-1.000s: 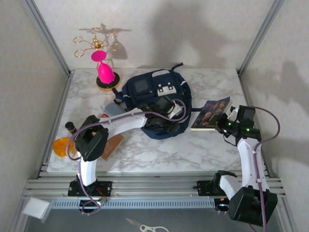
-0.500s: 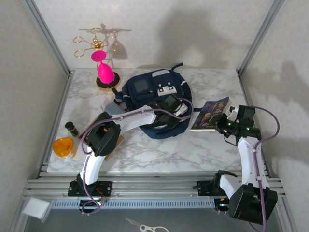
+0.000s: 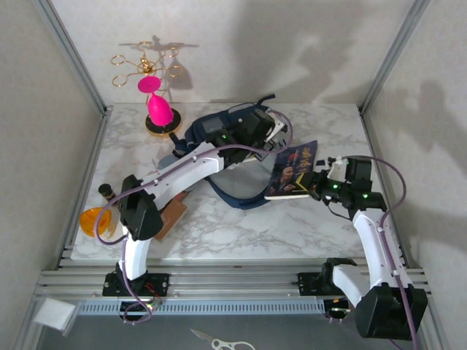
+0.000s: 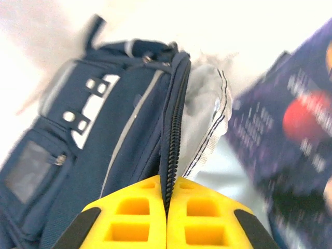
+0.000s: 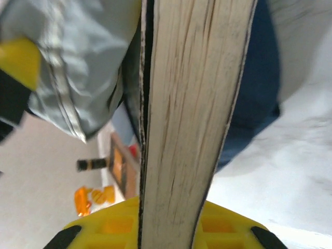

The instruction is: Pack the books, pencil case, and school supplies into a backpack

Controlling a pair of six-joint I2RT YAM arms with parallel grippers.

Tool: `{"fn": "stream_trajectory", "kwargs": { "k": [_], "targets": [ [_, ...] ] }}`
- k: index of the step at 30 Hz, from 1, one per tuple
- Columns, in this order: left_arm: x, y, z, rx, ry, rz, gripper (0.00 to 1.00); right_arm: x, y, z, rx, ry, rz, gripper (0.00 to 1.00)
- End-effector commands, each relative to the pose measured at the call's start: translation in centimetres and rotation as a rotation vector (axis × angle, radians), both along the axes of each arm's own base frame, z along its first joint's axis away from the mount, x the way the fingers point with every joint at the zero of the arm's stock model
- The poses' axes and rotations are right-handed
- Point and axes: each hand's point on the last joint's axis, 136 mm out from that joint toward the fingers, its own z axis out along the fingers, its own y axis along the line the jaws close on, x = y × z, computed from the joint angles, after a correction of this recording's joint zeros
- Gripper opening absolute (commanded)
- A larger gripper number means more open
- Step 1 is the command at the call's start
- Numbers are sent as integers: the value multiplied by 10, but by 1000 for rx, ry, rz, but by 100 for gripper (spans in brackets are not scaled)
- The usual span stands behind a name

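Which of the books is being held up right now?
The dark-covered paperback book, gripped in the right hand beside the navy-blue fabric backpack; the brown paperback lies flat on the marble table.

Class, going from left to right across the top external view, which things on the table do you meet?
orange piece → pink cone → backpack → dark-covered book → right claw

High rear camera looking down, wrist cameras close up, all sharing backpack (image 3: 208,133) and dark book (image 3: 292,171).
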Motion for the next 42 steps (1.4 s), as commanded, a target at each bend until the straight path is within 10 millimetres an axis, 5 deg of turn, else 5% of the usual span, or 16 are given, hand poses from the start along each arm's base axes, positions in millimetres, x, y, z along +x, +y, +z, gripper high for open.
{"fn": "stream_trajectory", "kwargs": {
  "k": [1, 9, 14, 19, 24, 29, 33, 36, 42],
  "targets": [
    [7, 19, 82, -105, -177, 75, 0, 10, 35, 34, 157, -139, 101, 0],
    [3, 18, 128, -252, -251, 79, 0, 51, 100, 9, 190, -165, 175, 0],
    [3, 12, 127, -272, -236, 72, 0, 92, 136, -18, 142, -182, 196, 0],
    [1, 15, 127, -298, -229, 84, 0, 144, 142, -55, 37, -168, 171, 1],
    [2, 15, 118, -296, -210, 97, 0, 172, 131, -91, -95, -86, 124, 33],
    [7, 23, 111, -279, -217, 136, 0, 152, 111, -94, -211, -47, 113, 55],
    [9, 23, 111, -295, -217, 139, 0, 118, 80, -99, -319, -15, 55, 60],
    [8, 18, 110, -310, -203, 121, 0, 94, 75, -104, -396, 4, 63, 61],
    [5, 10, 106, -328, -176, 89, 0, 77, 111, -130, -411, 36, 125, 41]
  ]
}}
